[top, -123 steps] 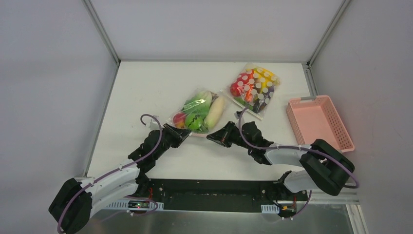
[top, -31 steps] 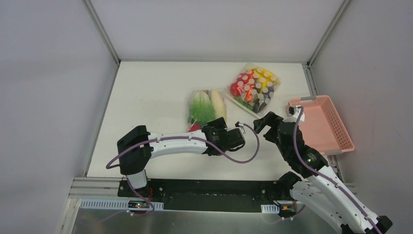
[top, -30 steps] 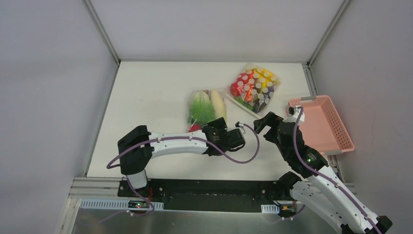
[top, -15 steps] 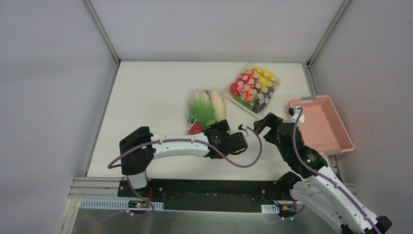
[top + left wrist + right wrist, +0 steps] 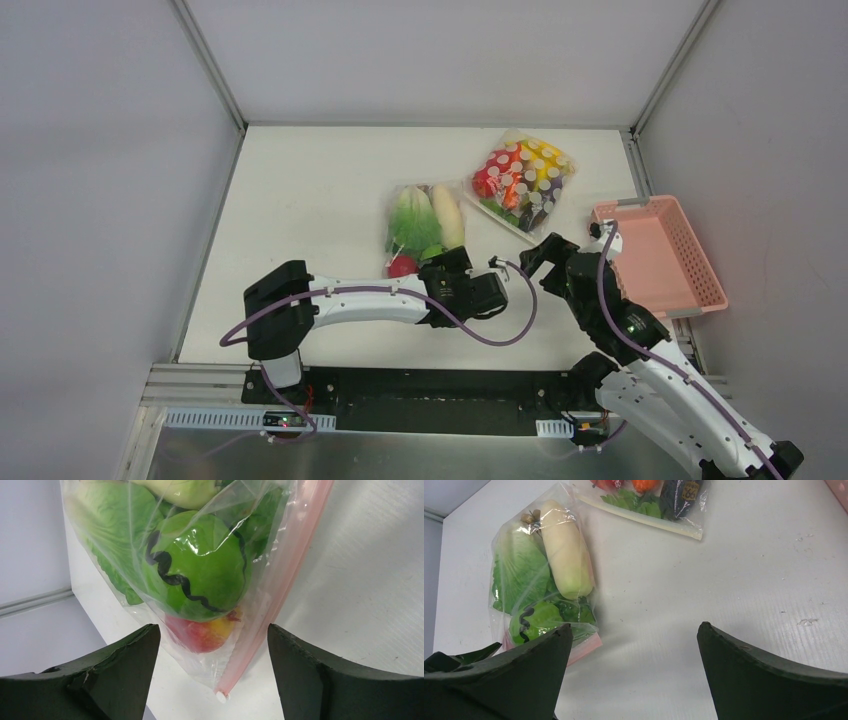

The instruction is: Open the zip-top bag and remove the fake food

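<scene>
The zip-top bag lies flat in the middle of the table, with its pink zip strip at the end near the arms. The bag is thin, soft and shiny, so it will likely bend, crinkle and slip. The fake food inside looks like light, hard plastic: a green round fruit, a red apple, a long white radish and lettuce. These lumps may roll if the bag is tipped. The best place to grab looks like the flat zip strip, 1 claw on each lip, not the bulging middle. I see no brand or words on this bag; the black wavy line on the green fruit is only a pattern. The left gripper is wide open around the bag's near corner, holding nothing. The right gripper is wide open too, above bare table just beside the bag. Farther off lie a white-dotted bag, with a tiny label I cannot read, and a pink basket.
</scene>
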Tool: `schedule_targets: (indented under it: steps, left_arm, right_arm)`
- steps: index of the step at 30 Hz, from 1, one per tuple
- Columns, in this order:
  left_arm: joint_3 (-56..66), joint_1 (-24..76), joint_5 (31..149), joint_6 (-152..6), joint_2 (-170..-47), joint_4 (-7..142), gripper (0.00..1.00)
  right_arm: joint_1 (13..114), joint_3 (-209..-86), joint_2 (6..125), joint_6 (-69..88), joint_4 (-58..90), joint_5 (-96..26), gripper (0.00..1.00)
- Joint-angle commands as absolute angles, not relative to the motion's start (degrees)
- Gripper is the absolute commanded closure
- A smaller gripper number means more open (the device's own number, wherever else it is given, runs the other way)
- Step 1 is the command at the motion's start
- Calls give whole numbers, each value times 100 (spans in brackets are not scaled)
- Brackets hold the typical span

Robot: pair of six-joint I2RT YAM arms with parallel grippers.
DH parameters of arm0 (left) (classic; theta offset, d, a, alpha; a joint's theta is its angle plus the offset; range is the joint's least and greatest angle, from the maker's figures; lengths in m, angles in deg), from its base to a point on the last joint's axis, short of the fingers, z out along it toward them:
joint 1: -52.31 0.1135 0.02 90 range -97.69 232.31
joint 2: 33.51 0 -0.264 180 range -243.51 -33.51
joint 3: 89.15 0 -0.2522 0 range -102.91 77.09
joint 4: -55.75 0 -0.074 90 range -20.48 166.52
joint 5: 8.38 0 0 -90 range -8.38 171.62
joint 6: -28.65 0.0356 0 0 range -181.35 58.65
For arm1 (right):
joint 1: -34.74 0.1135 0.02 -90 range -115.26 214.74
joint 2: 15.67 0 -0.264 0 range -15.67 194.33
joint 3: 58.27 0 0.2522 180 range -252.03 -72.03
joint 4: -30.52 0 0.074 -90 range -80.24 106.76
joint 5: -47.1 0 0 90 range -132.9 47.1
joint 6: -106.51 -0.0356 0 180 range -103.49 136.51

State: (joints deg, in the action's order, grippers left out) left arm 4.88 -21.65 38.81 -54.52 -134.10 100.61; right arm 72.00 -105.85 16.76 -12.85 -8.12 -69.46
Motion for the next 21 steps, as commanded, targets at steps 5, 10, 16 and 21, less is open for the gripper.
schedule_targets:
  steps: [5,10,16,21]
  left_arm:
    - [664,-2226,3457,-5460,-13392,9769,21]
    - [763,-2222,3362,-5440,-13448,9694,24]
    - [984,-2227,3134,-5456,-13321,9592,29]
    - [1134,-2227,2943,-5417,-13127,9478,48]
  right_arm:
    - [7175,-10536,1616,-1341,-723,-6970,0]
    - [7175,-10508,1647,-1380,-698,-6931,0]
    - [7175,-10499,1693,-1368,-629,-6910,0]
    - [7180,-10491,1773,-1390,-551,-6844,0]
